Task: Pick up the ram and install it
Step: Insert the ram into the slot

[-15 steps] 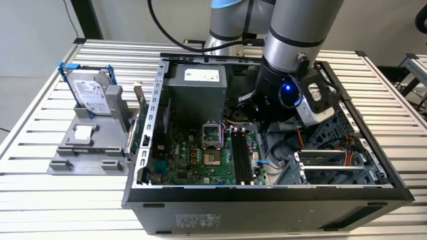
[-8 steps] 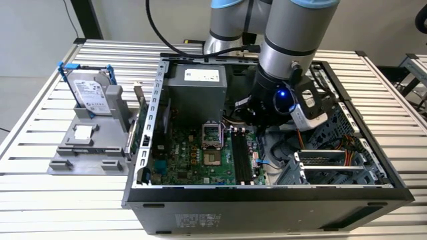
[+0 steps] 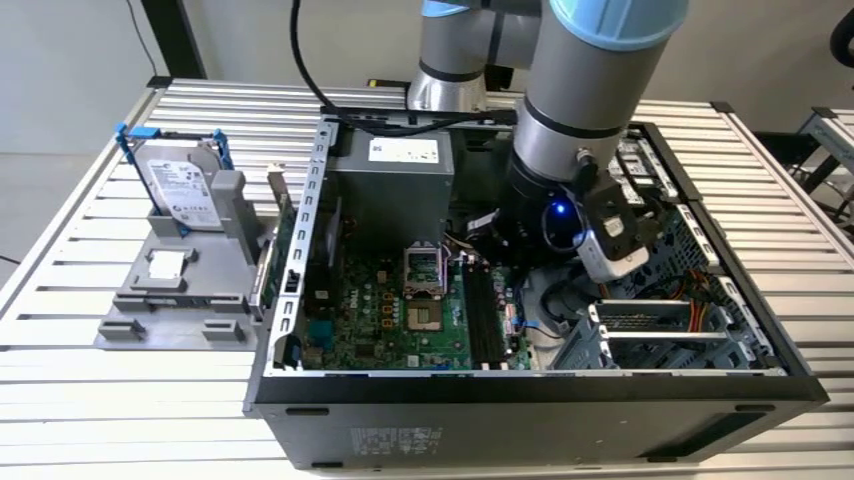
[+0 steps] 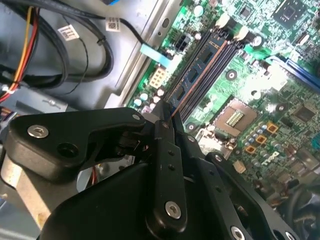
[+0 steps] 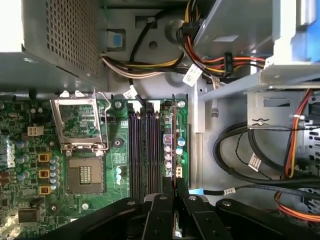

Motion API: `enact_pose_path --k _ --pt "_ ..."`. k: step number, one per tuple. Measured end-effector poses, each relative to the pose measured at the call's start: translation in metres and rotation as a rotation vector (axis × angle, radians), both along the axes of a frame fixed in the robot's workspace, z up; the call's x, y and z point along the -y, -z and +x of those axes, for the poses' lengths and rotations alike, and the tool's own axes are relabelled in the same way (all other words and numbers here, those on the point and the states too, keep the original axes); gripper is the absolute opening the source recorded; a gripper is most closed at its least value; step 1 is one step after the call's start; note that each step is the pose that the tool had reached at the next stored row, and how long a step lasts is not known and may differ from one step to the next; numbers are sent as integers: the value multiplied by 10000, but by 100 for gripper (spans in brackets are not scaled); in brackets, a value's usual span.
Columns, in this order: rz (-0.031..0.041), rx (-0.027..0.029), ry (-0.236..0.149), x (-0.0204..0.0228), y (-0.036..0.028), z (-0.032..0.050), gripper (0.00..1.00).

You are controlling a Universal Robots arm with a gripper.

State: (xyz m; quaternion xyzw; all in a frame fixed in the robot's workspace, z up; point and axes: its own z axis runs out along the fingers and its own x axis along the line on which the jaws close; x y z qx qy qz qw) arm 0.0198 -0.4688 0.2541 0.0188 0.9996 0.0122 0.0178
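Between the hand's fingers — the ram, over its slot.

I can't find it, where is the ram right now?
The ram is held on edge above a motherboard slot beside the open CPU socket, in both wrist views, with the gripper closed on its near end.

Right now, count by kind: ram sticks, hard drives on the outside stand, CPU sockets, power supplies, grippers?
ram: 1, held above a motherboard slot
hard drive: 1, upright on the grey stand
CPU socket: 1, cover frame raised
power supply: 1
gripper: 1, shut on the ram
Total: 5
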Motion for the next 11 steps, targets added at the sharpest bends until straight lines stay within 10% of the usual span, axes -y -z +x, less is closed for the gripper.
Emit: enact_pose_path --k 11 --pt "-3 0 -236 39 195 -17 0"
